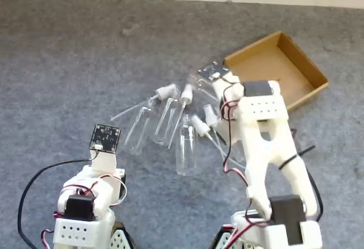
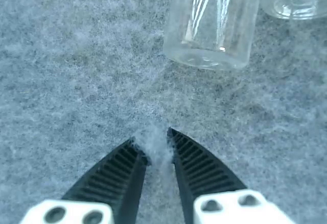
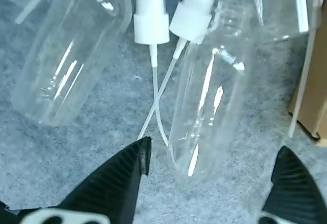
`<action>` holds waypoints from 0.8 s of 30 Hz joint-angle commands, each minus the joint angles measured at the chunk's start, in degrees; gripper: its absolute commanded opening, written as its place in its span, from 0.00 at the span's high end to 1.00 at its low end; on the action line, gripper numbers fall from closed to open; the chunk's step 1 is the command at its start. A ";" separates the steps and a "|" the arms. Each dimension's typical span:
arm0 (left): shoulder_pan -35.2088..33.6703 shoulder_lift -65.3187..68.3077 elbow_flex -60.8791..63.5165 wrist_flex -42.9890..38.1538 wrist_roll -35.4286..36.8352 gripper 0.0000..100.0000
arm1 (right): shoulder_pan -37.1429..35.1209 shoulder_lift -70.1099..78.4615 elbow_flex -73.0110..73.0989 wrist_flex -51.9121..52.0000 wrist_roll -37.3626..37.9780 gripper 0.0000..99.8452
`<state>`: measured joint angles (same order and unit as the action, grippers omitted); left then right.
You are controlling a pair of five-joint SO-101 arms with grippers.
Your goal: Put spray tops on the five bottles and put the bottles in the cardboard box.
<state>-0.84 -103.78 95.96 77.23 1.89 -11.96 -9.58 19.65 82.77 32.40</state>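
Several clear bottles lie on the grey carpet; one (image 1: pixel 186 144) sits mid-table and two (image 1: pixel 139 127) (image 1: pixel 165 118) lie left of it. White spray tops (image 1: pixel 165 91) (image 1: pixel 199 125) with thin tubes lie loose among them. My right gripper (image 3: pixel 214 150) is open wide, and an uncapped bottle (image 3: pixel 209 106) lies on the carpet between its fingers. Two spray tops (image 3: pixel 152 24) (image 3: pixel 196 14) lie beside that bottle with their tubes crossed. My left gripper (image 2: pixel 152 139) hovers low over bare carpet with its fingers a narrow gap apart, holding nothing, just short of a bottle's base (image 2: pixel 209 24).
The cardboard box (image 1: pixel 310 70) stands at the back right, close to the right arm (image 1: pixel 259 112); its wall (image 3: pixel 311 106) shows beside the right gripper. Another bottle (image 3: pixel 71 50) lies on the gripper's other side. Bare carpet stretches across the left and far side.
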 commanded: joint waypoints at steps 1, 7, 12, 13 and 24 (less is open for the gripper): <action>0.66 -0.75 1.10 0.35 -0.70 1.00 | -0.75 2.42 -4.18 -4.18 0.35 0.65; 0.66 -0.75 1.10 0.35 -0.70 1.00 | -0.84 6.73 -4.00 -11.38 0.35 0.65; 0.66 -0.75 1.10 0.35 -0.70 1.00 | -0.75 10.33 -3.74 -16.75 0.18 0.66; 0.66 -0.75 1.10 0.35 -0.70 1.00 | -0.75 11.21 -3.74 -16.84 0.18 0.66; 0.66 -0.75 1.10 0.35 -0.70 1.00 | -0.48 21.14 -3.91 -20.62 -5.71 0.66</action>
<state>-0.84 -103.78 95.96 77.23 1.89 -12.04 11.52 18.95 63.69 28.00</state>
